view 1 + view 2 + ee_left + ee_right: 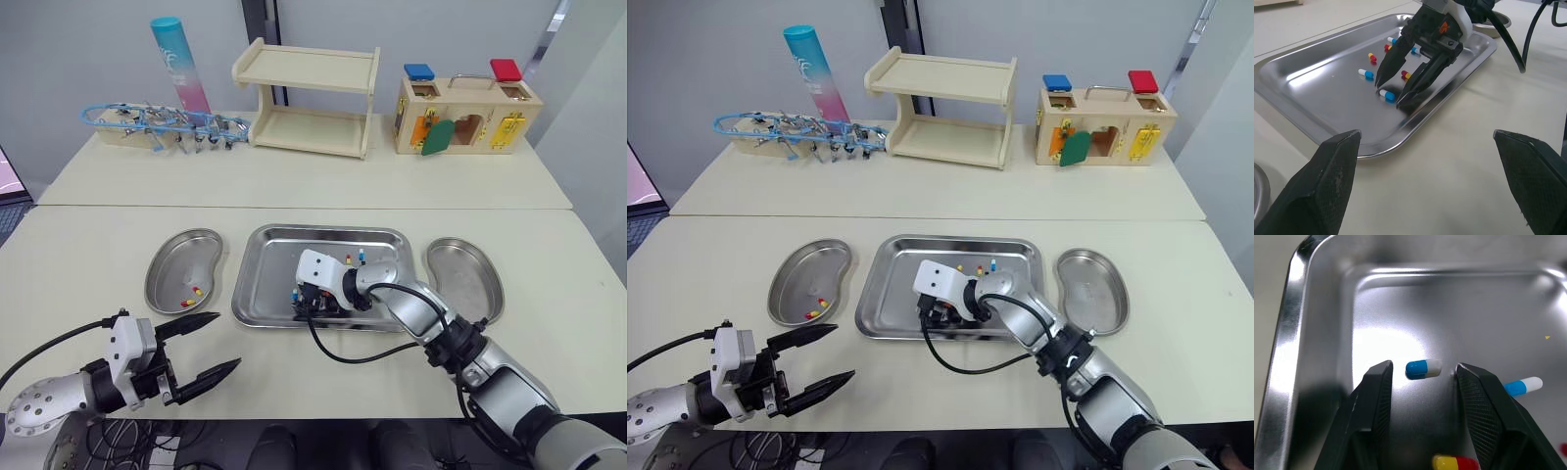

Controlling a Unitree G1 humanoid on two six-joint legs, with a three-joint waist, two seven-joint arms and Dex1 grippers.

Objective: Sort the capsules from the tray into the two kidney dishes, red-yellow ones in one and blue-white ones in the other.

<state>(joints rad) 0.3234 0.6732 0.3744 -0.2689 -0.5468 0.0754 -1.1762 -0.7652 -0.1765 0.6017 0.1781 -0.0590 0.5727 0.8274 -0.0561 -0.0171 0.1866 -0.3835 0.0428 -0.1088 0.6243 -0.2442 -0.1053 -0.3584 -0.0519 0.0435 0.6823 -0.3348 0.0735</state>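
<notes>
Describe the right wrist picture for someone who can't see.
The right pincer is open, one finger each side of a blue-white capsule lying in the metal tray. A second blue-white capsule and a red-yellow capsule lie nearby.

Cream tables (294, 181) before a grey wall (59, 59), wooden shelf (309, 98) on the far one.

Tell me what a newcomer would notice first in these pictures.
First, the right gripper, down in the steel tray mid-table and open around a blue-white capsule. Next, the left dish beside the tray, holding a few red-yellow capsules. The left gripper is open above the table in front of that dish.
</notes>
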